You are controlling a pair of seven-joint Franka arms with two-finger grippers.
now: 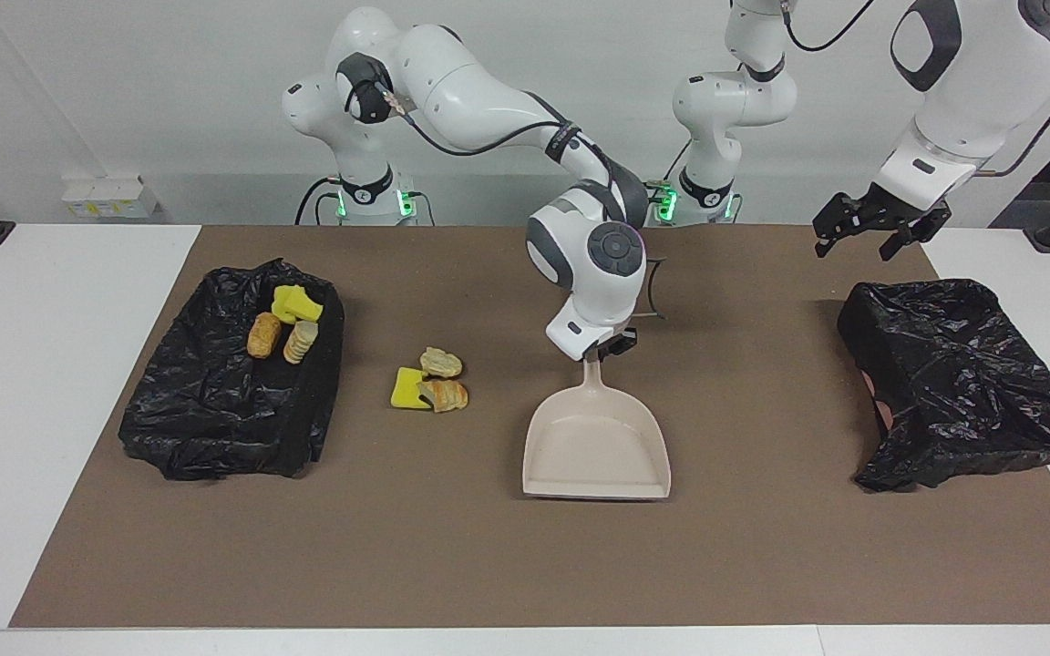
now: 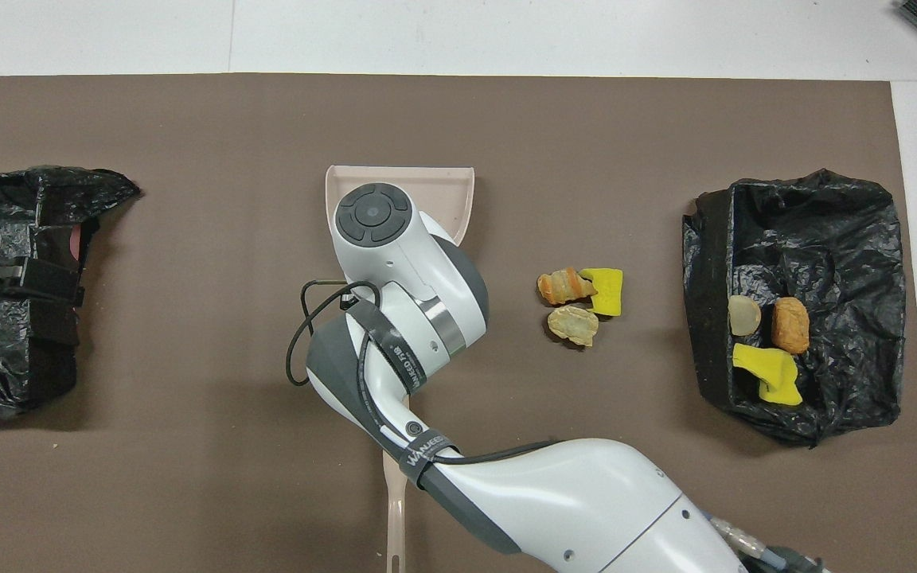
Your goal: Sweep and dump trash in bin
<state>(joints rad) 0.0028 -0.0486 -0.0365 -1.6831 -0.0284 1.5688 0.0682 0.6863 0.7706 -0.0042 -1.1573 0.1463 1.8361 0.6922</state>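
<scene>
R pincer [image 1: 600,351] grips dustpan [image 1: 598,451] handle mid-counter. Three trash bits [image 1: 432,383] lie on the brown mat [image 1: 488,565] beside it; three sit in bin [image 1: 215,428] at R arm's end. L pincer [image 1: 880,232], fingers apart, hangs over bag [image 1: 962,383] near the L-end edge.

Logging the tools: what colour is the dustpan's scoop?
Pale beige plastic dustpan, clearest in the facing view.
</scene>
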